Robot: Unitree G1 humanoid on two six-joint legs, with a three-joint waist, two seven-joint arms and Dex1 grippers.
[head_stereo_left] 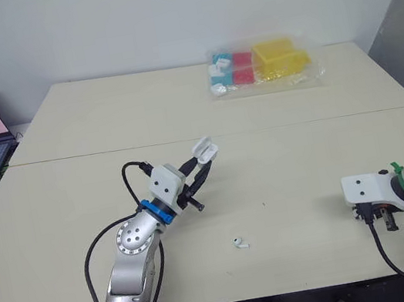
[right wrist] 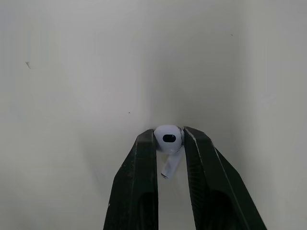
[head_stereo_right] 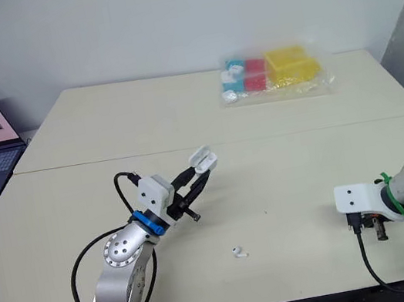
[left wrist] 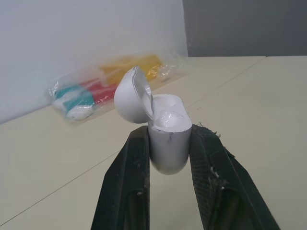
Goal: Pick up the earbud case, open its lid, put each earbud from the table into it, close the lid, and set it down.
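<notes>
The left gripper [head_stereo_left: 202,168] clamps the open-lidded case [left wrist: 167,129] above the table [head_stereo_left: 103,121], beyond the loose earbud [head_stereo_left: 239,243]; the right gripper [right wrist: 169,143], well to that earbud's right, pinches a second earbud [right wrist: 168,136].

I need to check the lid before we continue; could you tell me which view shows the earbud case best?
The left wrist view: the earbud case is close up in the left gripper, lid open. Both eye views show it small.
</notes>
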